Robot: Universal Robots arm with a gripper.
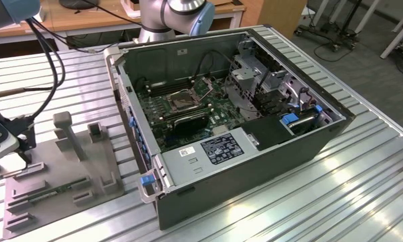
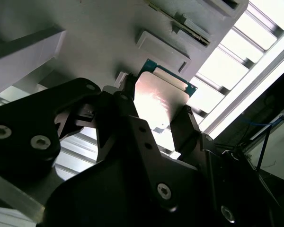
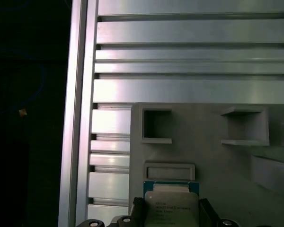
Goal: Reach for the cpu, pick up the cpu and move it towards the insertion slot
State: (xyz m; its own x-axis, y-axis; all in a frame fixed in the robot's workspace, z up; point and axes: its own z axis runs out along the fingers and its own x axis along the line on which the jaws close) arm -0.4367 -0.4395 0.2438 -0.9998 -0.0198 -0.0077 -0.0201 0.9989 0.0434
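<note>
Presently, we recorded black two-finger gripper [image 2: 157, 108] clenched on flat square silver-topped cpu [image 2: 154, 90], at grey moulded fixture plate [image 3: 217, 165].

the cpu [image 2: 158, 101] has a smooth, glossy silvery metal top and green rim. the fingers [image 2: 187, 125] are matt black. the desk [image 1: 322, 201] is ribbed, bright aluminium; the fixture [image 1: 60, 176] at eight o'clock in the exterior view looks matt grey plastic. the insertion slot [image 1: 185, 101] has a shiny metal frame.
</note>
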